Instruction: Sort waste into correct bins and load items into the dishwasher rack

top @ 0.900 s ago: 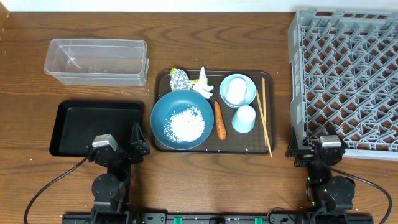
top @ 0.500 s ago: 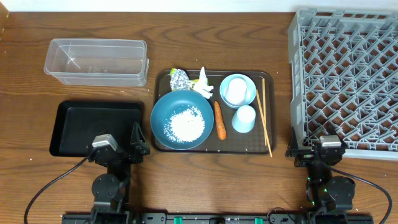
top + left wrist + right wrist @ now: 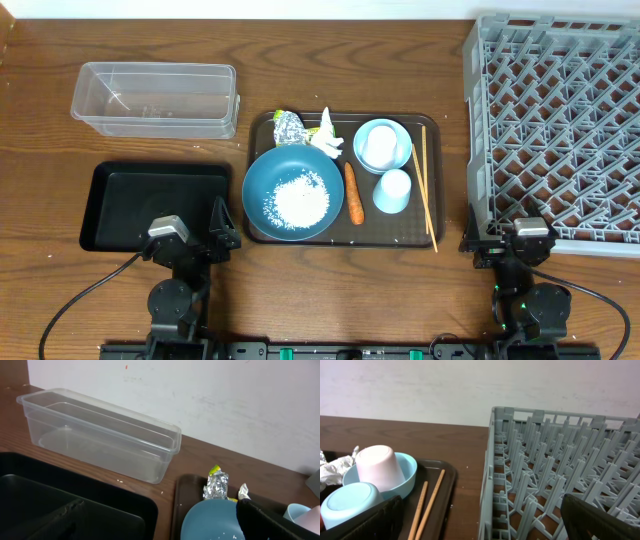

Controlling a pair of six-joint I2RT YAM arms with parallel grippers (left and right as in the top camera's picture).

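From above, the brown serving tray [image 3: 262, 130] sits mid-worktop [image 3: 350, 290]. On it, the dark blue plate [image 3: 270, 180] lies toward 8 o'clock with loose white rice [image 3: 300, 200] heaped on it. The orange carrot [image 3: 353, 194] lies just beside the plate at its 3 o'clock. The foil ball [image 3: 289, 127] and the crumpled wrappers [image 3: 325, 138] are at the plate's 12 o'clock. The light blue bowl [image 3: 400, 150] is at the tray's 1 o'clock, with a pale cup [image 3: 378, 146] upside down in it. The light blue cup [image 3: 392, 190] stands inverted at the bowl's 6 o'clock, and the chopsticks [image 3: 427, 188] lie along the tray's 3 o'clock edge. The clear container [image 3: 155, 98] is at 10 o'clock on the worktop, the black tray [image 3: 150, 200] at 8 o'clock and the grey rack [image 3: 560, 120] at 3 o'clock. My left gripper [image 3: 192, 232] hangs at the black tray's 5 o'clock corner. My right gripper [image 3: 508, 238] is at the rack's 7 o'clock corner.

My left wrist camera shows one of my fingers [image 3: 270, 520] far out at 4 o'clock. The gripper is spread wide and holds nothing, with the container ahead at 11 o'clock.

My right wrist camera puts my fingers [image 3: 365, 522] at both lower corners, also spread wide and empty. The rack is at 3 o'clock, and the bowl and chopsticks are at 9 o'clock.
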